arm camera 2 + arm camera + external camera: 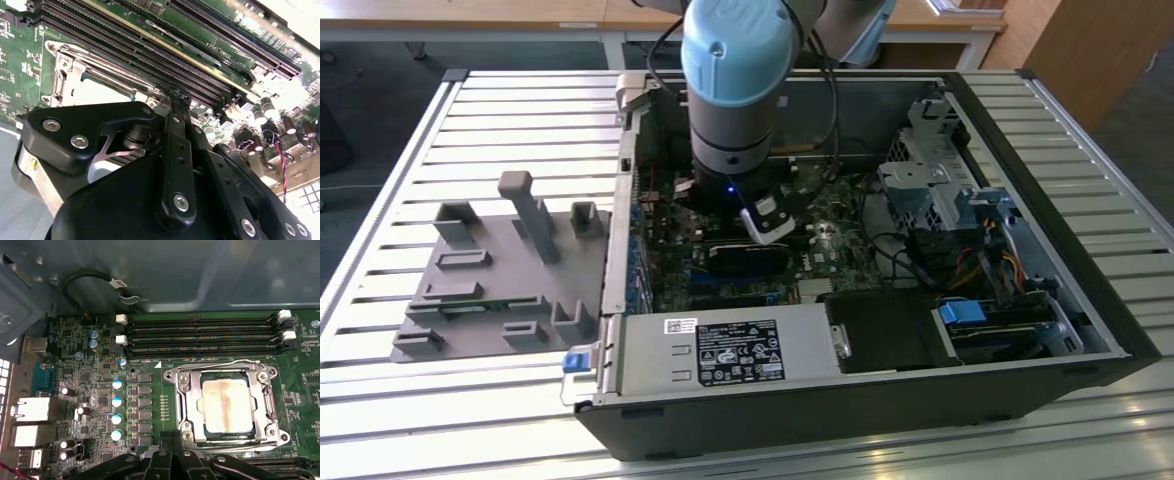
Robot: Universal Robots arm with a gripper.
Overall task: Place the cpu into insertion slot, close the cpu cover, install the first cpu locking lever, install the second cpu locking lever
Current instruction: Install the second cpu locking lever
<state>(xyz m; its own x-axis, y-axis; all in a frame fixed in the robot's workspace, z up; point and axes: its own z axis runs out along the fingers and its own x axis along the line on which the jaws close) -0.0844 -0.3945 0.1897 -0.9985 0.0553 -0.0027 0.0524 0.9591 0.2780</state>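
Note:
In the first wrist view the cpu [225, 405], a pale silvery-brown square, lies in the insertion slot [280, 436] on the green board. The cpu cover [190, 405], a silvery frame, lies flat around it. A thin wire locking lever [225, 363] runs along the socket's edge toward the memory slots. My gripper [172, 437] is shut, with its tips pressed together at the socket's opposite edge and nothing visible between them. In the second wrist view the gripper [172, 100] meets the cover [65, 75] beside the cpu [100, 92]. In the exterior view the gripper [767, 228] reaches down into the open computer case.
Long black memory slots [200, 335] run beside the socket, and capacitors [117, 400] and rear ports [32, 410] stand on its other side. In the case sit a power supply [720, 350], a drive cage [934, 190] and cables [987, 265]. A grey fixture plate [494, 270] lies on the slatted table.

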